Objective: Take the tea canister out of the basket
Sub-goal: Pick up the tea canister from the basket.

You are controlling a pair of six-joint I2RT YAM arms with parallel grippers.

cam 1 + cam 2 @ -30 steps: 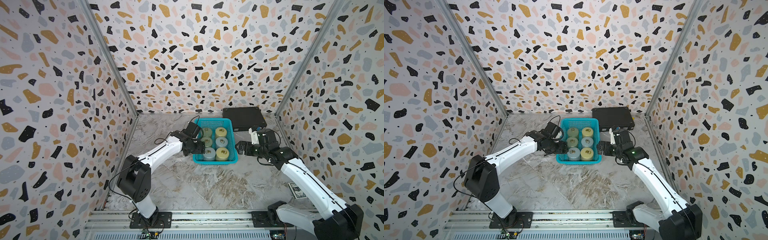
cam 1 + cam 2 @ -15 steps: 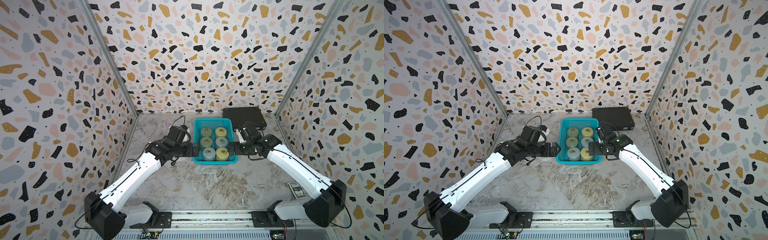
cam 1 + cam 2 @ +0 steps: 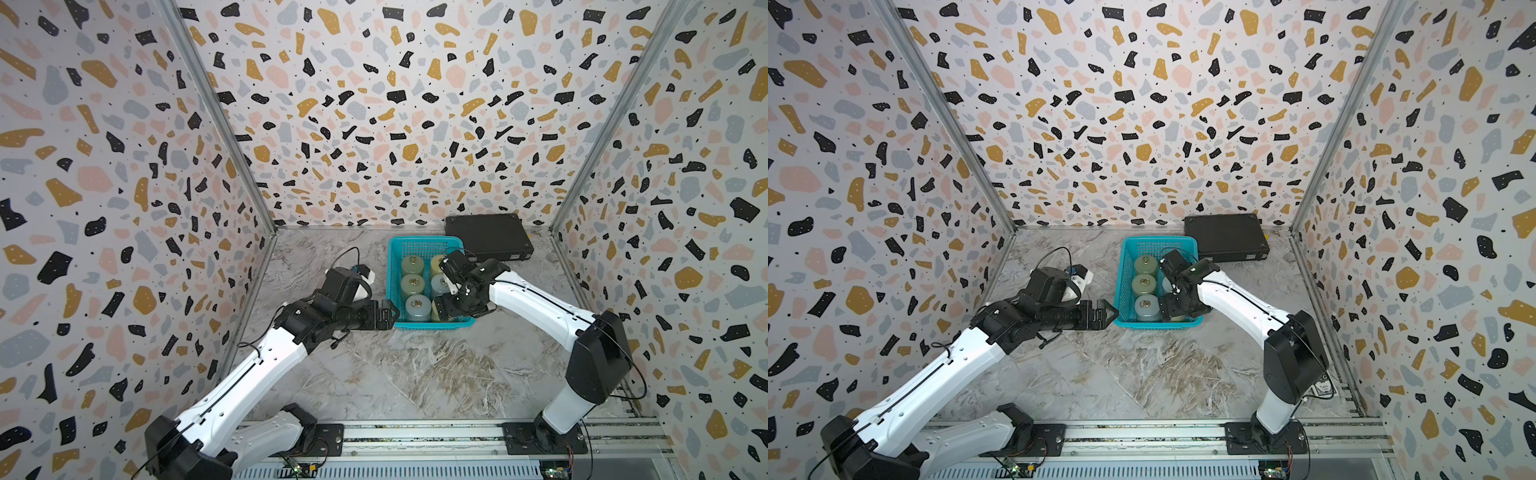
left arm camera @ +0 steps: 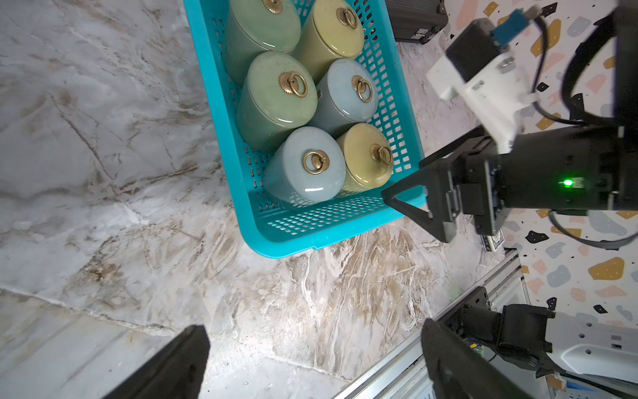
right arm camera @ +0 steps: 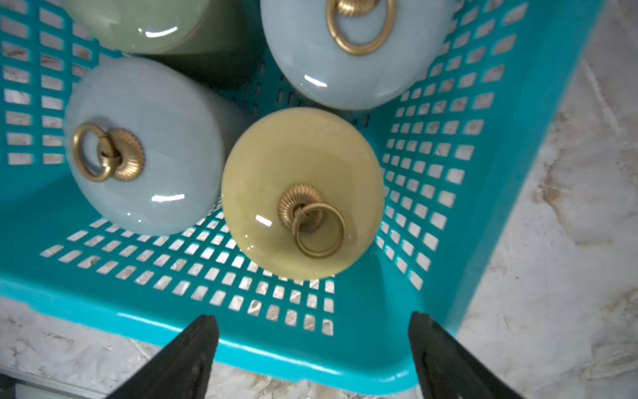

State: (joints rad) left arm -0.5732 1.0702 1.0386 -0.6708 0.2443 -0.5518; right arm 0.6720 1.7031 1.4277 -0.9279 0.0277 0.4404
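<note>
In both top views, a teal basket (image 3: 391,282) (image 3: 1121,282) stands on the marbled bench (image 3: 415,374), holding the tea canisters (image 3: 412,284) upright in two rows. The right tool (image 3: 446,305) hangs over the basket corner nearest its own arm, and that arm hides most of one row. The left tool (image 3: 386,315) hangs tilted just outside the other near corner, tips close beside the wall. A flat black case (image 3: 488,243) lies beyond the basket from both tools.

The left wrist view alone shows all six canisters: two green, two grey-blue, two yellow, each lid with a brass ring. The left tool's fingers (image 4: 172,362) stand wide apart over bare bench, holding nothing. The basket lies just ahead of them, not touching.

The right wrist view gives the close look. The yellow tea canister (image 5: 303,193) sits in the basket's corner, directly ahead of the right tool's fingers (image 5: 448,362), which are spread apart and grip nothing.
</note>
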